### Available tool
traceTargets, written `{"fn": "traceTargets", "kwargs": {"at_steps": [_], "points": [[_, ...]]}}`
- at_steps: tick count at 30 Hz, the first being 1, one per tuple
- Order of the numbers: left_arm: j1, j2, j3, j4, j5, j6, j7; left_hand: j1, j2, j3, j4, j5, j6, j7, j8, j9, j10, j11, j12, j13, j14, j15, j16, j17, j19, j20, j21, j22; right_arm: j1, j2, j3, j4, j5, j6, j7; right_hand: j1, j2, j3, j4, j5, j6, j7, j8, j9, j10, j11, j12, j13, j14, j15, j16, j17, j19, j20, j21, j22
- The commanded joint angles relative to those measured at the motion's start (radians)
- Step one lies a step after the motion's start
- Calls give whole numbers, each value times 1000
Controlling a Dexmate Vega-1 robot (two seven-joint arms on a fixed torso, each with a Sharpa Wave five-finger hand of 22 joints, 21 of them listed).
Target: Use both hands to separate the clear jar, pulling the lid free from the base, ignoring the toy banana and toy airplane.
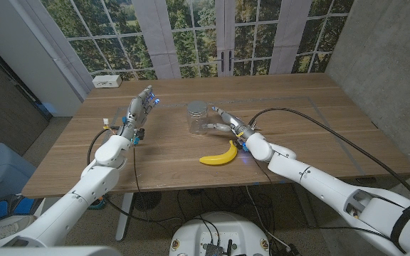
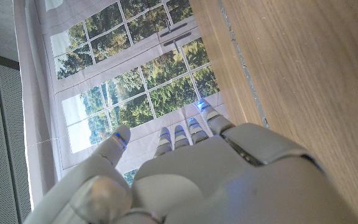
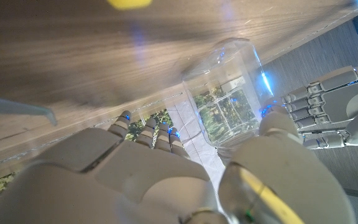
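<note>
clear jar [image 1: 197, 117]: was stood upright mid-tabletop [image 1: 312, 128], lid looked to be still on.
right hand [image 1: 228, 122]: was spread around the jar's side, thumb and fingers close on either side; an actual grip couldn't be made out.
left hand [image 1: 141, 108]: was held up off to the jar's left, fingers straight, nothing held.
toy banana [image 1: 219, 155]: was left lying just in front of the right hand.
</note>
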Motion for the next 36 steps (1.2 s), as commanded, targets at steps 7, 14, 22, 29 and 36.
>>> {"fn": "traceTargets", "kwargs": {"at_steps": [7, 14, 22, 29, 36], "points": [[-18, -6, 4, 20, -3, 2, -12, -13, 56, 7, -1, 4, 4, -3, -1, 1, 8, -2, -5, 5, 3, -49, -4, 1, 11, -11, -5, 4, 52, 57, -17, 118, 71, 98, 65, 7, -8, -10, 0, 13, -18, 8, -1, 3, -17, 17, 3, 6, -14, 9, 0, 0, 0, 14, 1, 3], [-21, -4, 3, 23, -6, 5, -13, -14, 56, 8, -1, 4, 3, -3, -2, 1, 8, -2, -5, 5, 3, -49, -4, 1, 11, -10, -7, 4, 70, 86, -20, 177, 86, 131, 58, 11, -7, -12, 1, 18, -21, 17, 3, 4, -25, 24, 4, 7, -22, 16, 1, -1, 3, 16, 3, 4], [-22, -3, 3, 22, -7, 9, -13, -15, 56, 9, -1, 4, 3, -4, -2, 1, 9, -2, -5, 5, 4, -49, -4, 1, 12, -10, -8, 4, 75, 96, -27, 195, 92, 153, 59, 18, -1, -11, 2, 24, -37, 23, 2, 5, -32, 28, 7, 7, -21, 31, 5, -1, -2, 17, 2, 4], [-18, -3, 1, 23, -10, 9, -12, -16, 56, 10, -1, 5, 4, -3, -2, 1, 9, -2, -5, 5, 4, -49, -5, 1, 13, -9, -9, 4, 63, 98, -26, 180, 86, 170, 38, 22, 2, -15, 4, 30, -47, 30, 5, 6, -40, 53, 10, 9, -30, 53, 7, -1, -19, 19, -2, 4], [-11, -3, -2, 22, -13, 5, -12, -17, 56, 11, -1, 5, 3, -3, -2, 1, 7, 0, -6, 5, 4, -49, -5, 1, 14, -8, -11, 4, 73, 122, -33, 209, 86, 187, 33, 27, 6, -15, 5, 34, -45, 36, 10, 7, -40, 57, 14, 10, -28, 53, 11, 0, -15, 17, 1, 4]]}}
